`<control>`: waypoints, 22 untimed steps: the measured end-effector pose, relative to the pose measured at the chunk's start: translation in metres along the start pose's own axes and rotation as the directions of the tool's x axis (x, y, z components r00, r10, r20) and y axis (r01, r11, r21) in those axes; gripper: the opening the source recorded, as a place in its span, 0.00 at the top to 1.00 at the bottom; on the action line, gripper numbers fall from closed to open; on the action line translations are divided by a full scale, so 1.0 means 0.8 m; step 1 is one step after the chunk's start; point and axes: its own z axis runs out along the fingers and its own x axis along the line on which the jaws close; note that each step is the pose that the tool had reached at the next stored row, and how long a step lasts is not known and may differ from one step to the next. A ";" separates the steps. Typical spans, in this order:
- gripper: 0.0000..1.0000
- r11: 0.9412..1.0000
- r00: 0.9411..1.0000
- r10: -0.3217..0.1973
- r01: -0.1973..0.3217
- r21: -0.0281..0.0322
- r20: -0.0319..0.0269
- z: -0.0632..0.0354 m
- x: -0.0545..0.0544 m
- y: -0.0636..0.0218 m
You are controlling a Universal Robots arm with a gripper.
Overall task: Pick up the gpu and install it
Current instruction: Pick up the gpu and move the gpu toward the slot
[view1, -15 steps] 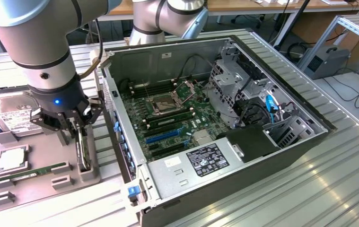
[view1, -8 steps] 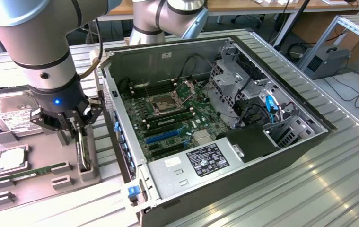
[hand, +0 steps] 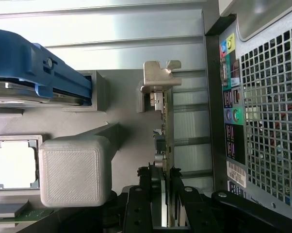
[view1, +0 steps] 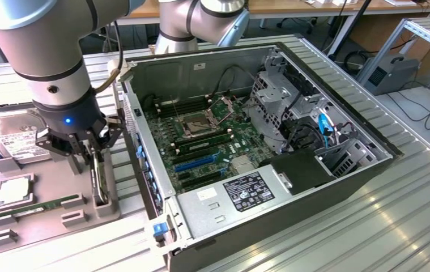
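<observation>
Gripper (view1: pixel 88 163) (hand: pixel 163 206) is lowered onto the gpu (view1: pixel 103 187) (hand: pixel 163 128). The card stands on edge in a slot of the grey tray (view1: pixel 45 224), just beside the open computer case (view1: pixel 350 170). Its silver bracket (hand: pixel 158 77) is clear of the gripper. Whether the gripper clamps the card: cannot tell.

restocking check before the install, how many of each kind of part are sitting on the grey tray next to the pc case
hard drive: 1
cpu: 1
ram stick: 1
gpu: 1
total: 4
</observation>
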 end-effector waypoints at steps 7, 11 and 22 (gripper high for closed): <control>0.73 1.000 1.000 0.000 0.000 0.000 0.000 -0.009 0.000 0.002; 0.73 1.000 1.000 0.000 0.000 0.000 0.000 -0.019 0.000 0.002; 0.73 1.000 1.000 0.000 0.000 0.000 0.000 -0.028 -0.001 0.002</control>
